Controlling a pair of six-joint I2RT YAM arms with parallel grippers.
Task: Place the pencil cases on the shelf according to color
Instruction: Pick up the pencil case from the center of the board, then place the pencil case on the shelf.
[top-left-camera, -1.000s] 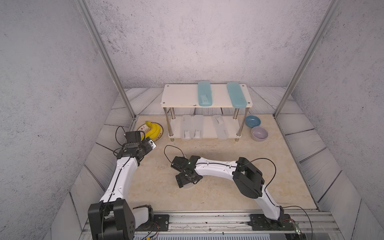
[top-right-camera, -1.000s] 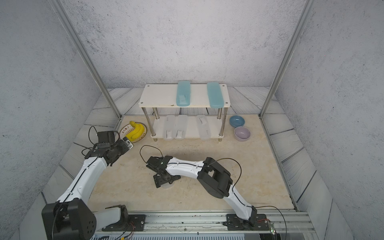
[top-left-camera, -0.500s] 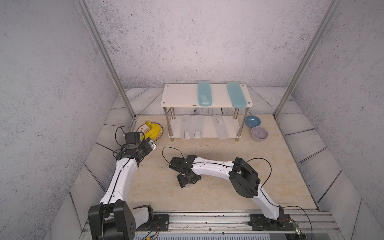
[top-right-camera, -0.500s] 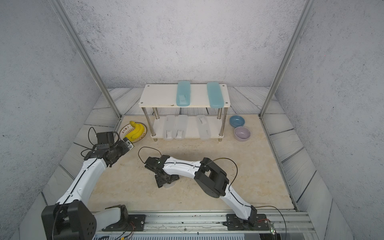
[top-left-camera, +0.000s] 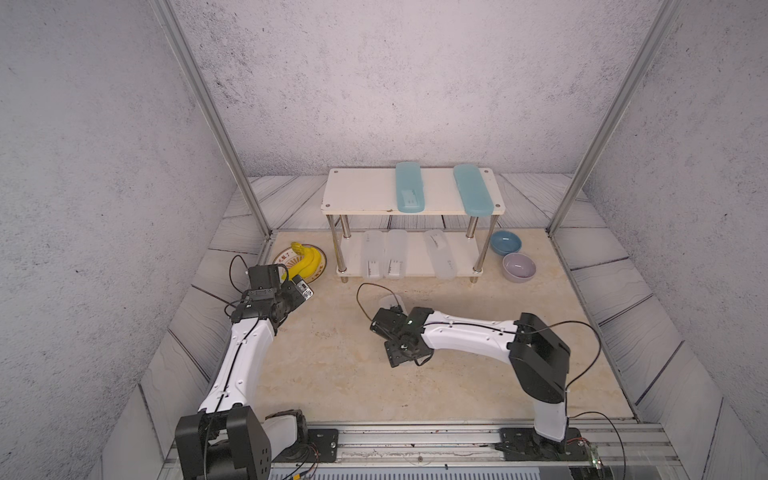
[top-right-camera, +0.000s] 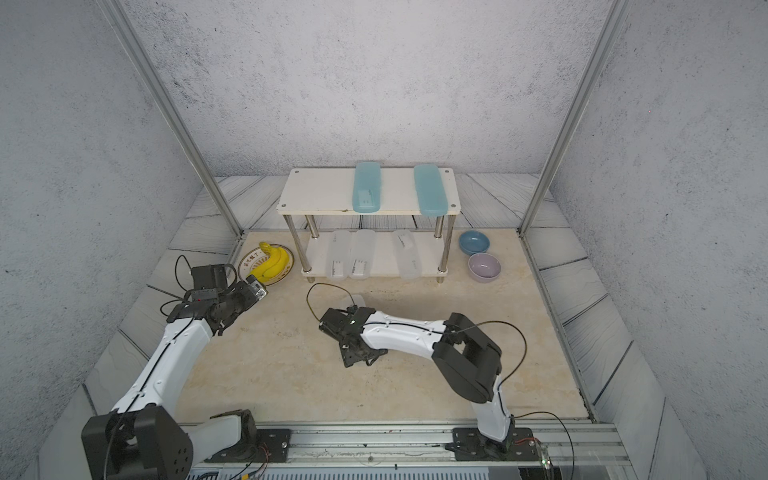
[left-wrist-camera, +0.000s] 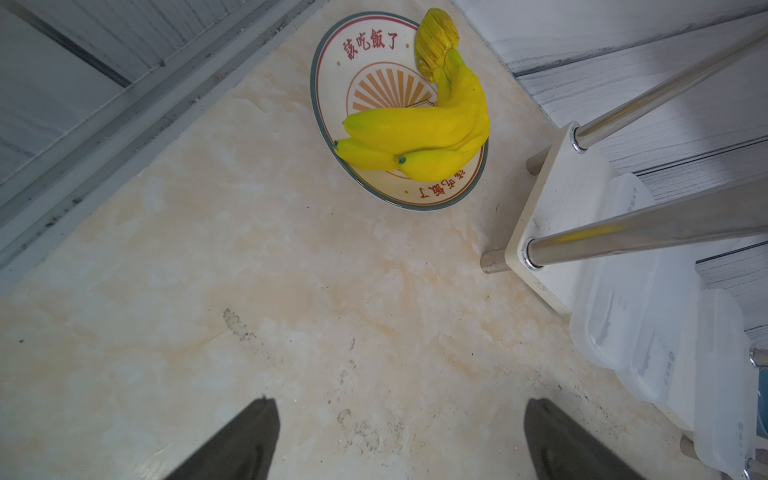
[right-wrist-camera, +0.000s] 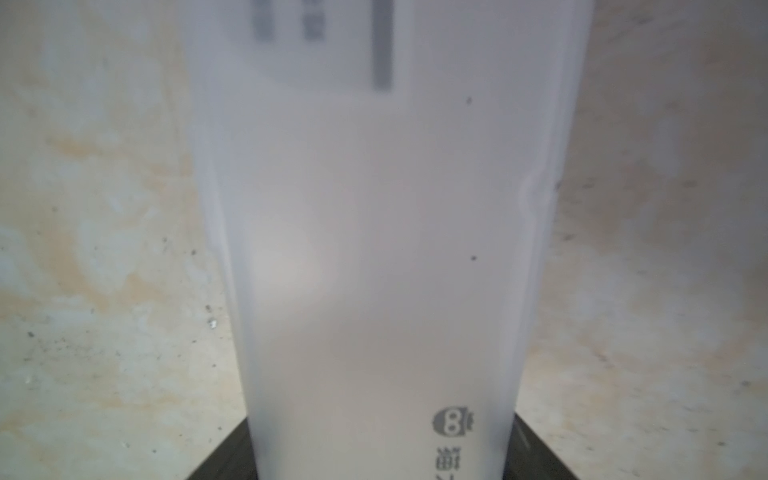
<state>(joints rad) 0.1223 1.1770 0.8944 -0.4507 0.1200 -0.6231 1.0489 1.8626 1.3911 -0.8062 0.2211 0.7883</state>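
Note:
The shelf (top-left-camera: 357, 193) stands at the back. Two teal pencil cases (top-left-camera: 409, 193) (top-left-camera: 473, 195) lie on its top board. Three frosted white ones (top-left-camera: 372, 254) (top-left-camera: 395, 254) (top-left-camera: 440, 254) lie on its lower board. My right gripper (right-wrist-camera: 380, 453) is shut on a fourth frosted white pencil case (right-wrist-camera: 374, 232), its dark fingers against both long sides. In both top views only that case's rounded end (top-left-camera: 390, 300) (top-right-camera: 352, 300) shows past the right wrist, in front of the shelf. My left gripper (left-wrist-camera: 401, 419) is open over bare floor near the shelf's left leg.
A plate (top-left-camera: 318, 272) with yellow bananas (top-left-camera: 306, 259) sits left of the shelf, just beyond my left gripper (top-left-camera: 302, 291). A blue bowl (top-left-camera: 505, 242) and a lilac bowl (top-left-camera: 518, 267) stand right of the shelf. Slanted metal posts (top-left-camera: 249, 199) frame the back corners.
My right gripper has closed on the frosted case and moved right and toward the shelf with it. The left arm has hardly moved.

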